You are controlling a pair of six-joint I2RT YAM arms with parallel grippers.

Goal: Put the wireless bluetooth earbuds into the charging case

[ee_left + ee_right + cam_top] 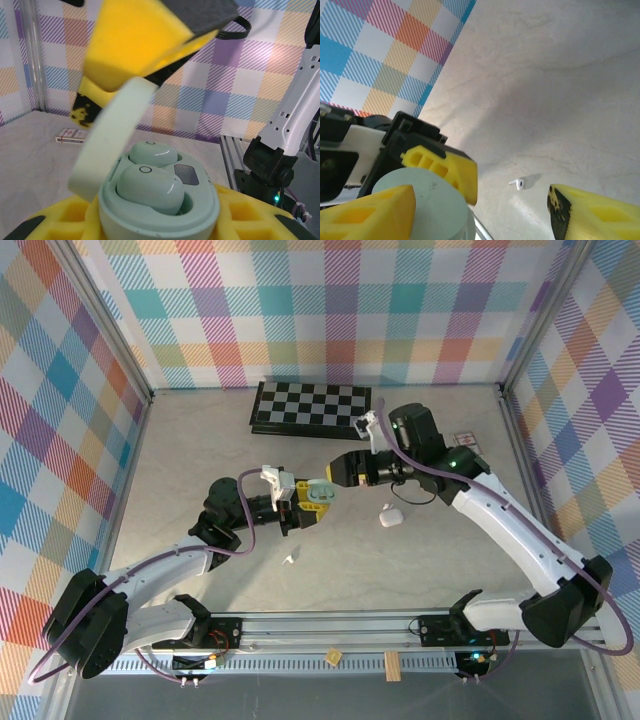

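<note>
My left gripper (pixel 300 508) is shut on the base of a mint green charging case (pixel 160 210), held above the table's middle. The lid (pixel 112 135) stands open. Two mint earbuds (pixel 150 187) sit side by side in the case's wells. My right gripper (pixel 332 487) hangs just above the case with its jaws wide apart. One of its yellow fingers (pixel 135 45) is right at the top of the lid, and nothing is held between them. In the right wrist view the round lid (pixel 420 205) lies beside the right gripper's (pixel 480 212) left finger. A white earbud (pixel 519 184) lies loose on the table.
A white pebble-shaped case (pixel 388 517) rests on the table right of the grippers. The loose white earbud (pixel 288 559) lies nearer the front. A folded chessboard (pixel 310 408) lies at the back, a small card box (pixel 462 440) at the back right.
</note>
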